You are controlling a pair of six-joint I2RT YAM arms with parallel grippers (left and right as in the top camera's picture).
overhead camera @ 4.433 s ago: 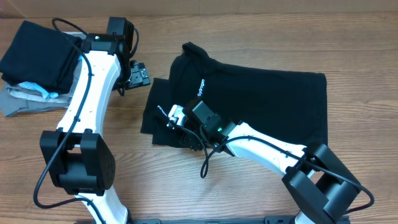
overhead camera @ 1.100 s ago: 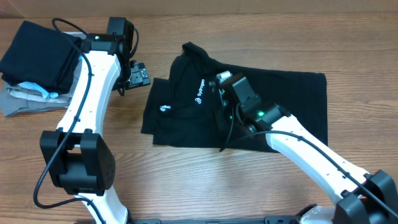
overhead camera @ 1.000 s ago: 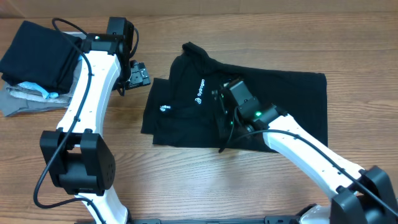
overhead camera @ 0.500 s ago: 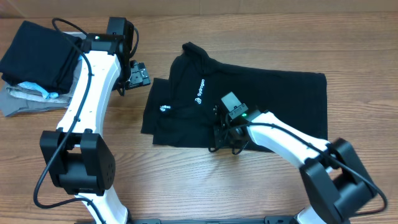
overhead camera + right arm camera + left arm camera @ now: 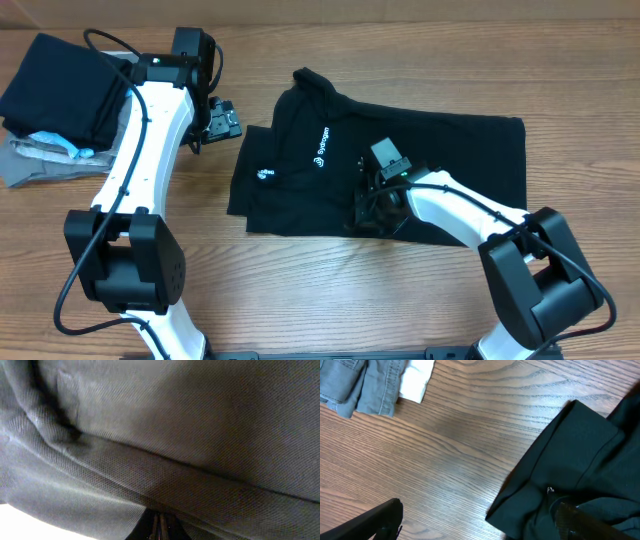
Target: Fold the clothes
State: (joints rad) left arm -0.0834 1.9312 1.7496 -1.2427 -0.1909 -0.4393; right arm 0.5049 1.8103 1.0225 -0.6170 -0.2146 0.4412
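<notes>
One black short-sleeved shirt (image 5: 460, 160) lies spread across the middle of the wooden table (image 5: 300, 300). Its collar (image 5: 305, 80) is at the upper left and its body extends to the right. A small white logo (image 5: 320, 150) shows on the chest, beside a smaller white mark lower left. The left portion is rumpled, with a sleeve folded over near the lower-left edge.

Right gripper (image 5: 365, 215): lowered onto the shirt's lower edge, near the middle of the garment. The right wrist view is filled with dark woven fabric. The fingertips (image 5: 160, 532) are pressed together at the bottom of that view, empty against the shirt.

Left gripper (image 5: 222, 122): positioned just off the shirt's upper-left corner, above bare table. It is released, with jaws spread wide. In the left wrist view the two fingers (image 5: 375, 522) sit at the lower corners. A corner of the shirt (image 5: 580, 460) lies between and beyond them on the right side. Nothing is held.

Left end of the table: a folded dark garment (image 5: 60, 80) rests on a grey garment (image 5: 30, 165), with a light-blue piece (image 5: 55, 142) at the edge. The left wrist view shows grey cloth (image 5: 365, 385) touching a white piece (image 5: 417, 380), well apart from the shirt.
</notes>
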